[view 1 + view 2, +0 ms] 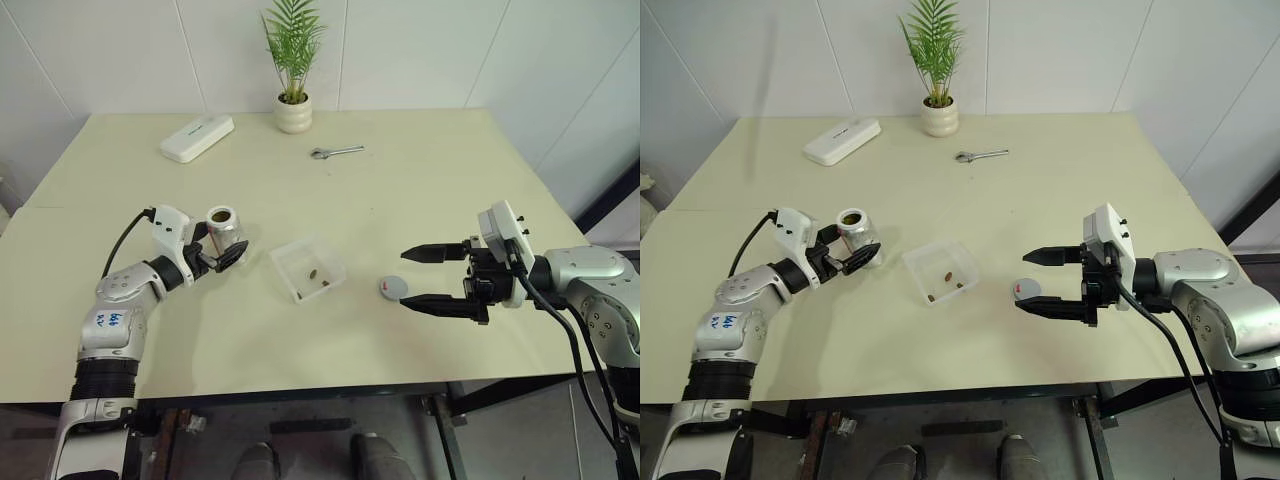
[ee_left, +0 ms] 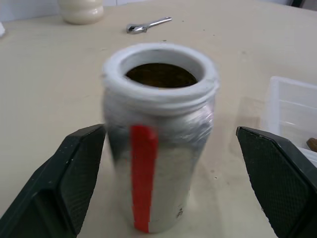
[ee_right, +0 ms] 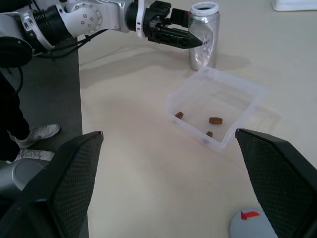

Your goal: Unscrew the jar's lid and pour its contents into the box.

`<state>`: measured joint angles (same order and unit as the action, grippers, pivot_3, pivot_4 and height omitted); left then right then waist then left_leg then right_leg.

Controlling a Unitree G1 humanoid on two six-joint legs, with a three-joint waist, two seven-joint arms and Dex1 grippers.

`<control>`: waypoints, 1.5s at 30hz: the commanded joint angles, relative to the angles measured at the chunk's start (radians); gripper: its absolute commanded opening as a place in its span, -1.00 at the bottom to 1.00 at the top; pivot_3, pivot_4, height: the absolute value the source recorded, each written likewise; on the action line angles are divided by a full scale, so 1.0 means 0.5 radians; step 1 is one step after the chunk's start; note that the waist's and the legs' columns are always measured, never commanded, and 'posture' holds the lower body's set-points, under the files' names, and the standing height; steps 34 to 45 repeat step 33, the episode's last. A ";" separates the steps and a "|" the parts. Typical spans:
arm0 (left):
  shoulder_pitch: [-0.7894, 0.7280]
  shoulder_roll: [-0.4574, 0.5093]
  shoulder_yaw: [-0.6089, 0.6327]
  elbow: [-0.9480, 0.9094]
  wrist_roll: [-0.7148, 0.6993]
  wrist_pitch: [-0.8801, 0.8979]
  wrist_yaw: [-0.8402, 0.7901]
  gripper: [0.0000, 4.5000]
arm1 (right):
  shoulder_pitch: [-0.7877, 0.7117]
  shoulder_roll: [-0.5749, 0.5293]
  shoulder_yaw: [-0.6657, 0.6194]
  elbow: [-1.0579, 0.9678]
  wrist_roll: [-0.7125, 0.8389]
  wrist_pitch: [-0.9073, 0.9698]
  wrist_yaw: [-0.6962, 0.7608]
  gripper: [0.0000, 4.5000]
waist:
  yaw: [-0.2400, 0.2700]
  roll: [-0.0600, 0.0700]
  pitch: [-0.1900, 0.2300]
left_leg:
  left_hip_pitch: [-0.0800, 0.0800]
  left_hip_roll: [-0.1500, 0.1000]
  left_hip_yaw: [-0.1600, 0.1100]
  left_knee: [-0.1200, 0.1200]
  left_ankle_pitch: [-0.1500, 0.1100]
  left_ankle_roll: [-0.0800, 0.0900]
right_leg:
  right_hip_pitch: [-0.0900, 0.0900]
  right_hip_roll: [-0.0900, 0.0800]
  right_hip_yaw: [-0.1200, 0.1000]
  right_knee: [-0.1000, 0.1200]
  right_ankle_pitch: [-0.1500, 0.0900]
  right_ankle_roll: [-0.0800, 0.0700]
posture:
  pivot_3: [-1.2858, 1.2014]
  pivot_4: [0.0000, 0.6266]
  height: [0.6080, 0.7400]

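Observation:
The jar (image 1: 224,228) stands upright on the table with its mouth uncovered; its red stripe faces the left wrist view (image 2: 143,173). My left gripper (image 1: 222,246) is open around it, and each finger (image 2: 74,173) stands a little off the jar's side. The clear box (image 3: 213,96) lies just to the right of the jar, with three brown pieces of the contents (image 3: 215,120) in it. The grey lid (image 1: 393,288) lies flat on the table right of the box. My right gripper (image 1: 403,278) is open and empty, its fingertips just beside the lid.
A white plant pot (image 1: 294,112), a white oblong case (image 1: 197,137) and a small wrench (image 1: 336,152) lie at the far side of the table. A person's shoe (image 3: 37,134) shows on the floor beyond the table's near edge.

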<state>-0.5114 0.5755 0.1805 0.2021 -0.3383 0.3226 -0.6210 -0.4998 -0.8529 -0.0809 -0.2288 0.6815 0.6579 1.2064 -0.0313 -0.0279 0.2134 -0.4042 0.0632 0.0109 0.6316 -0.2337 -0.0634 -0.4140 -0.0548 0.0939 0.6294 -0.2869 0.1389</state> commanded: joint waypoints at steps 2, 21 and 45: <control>0.072 0.110 0.059 -0.223 -0.044 0.102 -0.057 0.99 | -0.012 -0.031 -0.033 -0.058 0.019 -0.002 0.004 1.00 | 0.001 0.000 0.000 | 0.000 0.000 0.000 -0.001 0.000 0.000 | 0.000 0.000 0.000 -0.002 0.000 0.000 | 0.03 -0.52 1.00; 0.496 0.605 0.383 -0.325 -0.456 0.278 -0.926 0.99 | 0.217 -0.279 -0.235 -0.166 0.102 0.039 0.094 1.00 | -0.007 0.000 0.000 | -0.001 0.003 0.003 -0.005 -0.005 -0.001 | -0.003 -0.001 -0.001 -0.007 -0.007 -0.013 | 0.03 -0.52 1.00; 0.233 0.660 0.472 0.348 -0.515 -0.329 -1.641 0.99 | 0.432 -0.430 -0.499 -0.360 0.211 0.180 0.014 1.00 | 0.002 0.000 0.000 | 0.000 0.004 0.005 -0.003 -0.007 0.001 | -0.004 -0.002 -0.003 -0.008 -0.024 -0.043 | 0.03 -0.52 1.00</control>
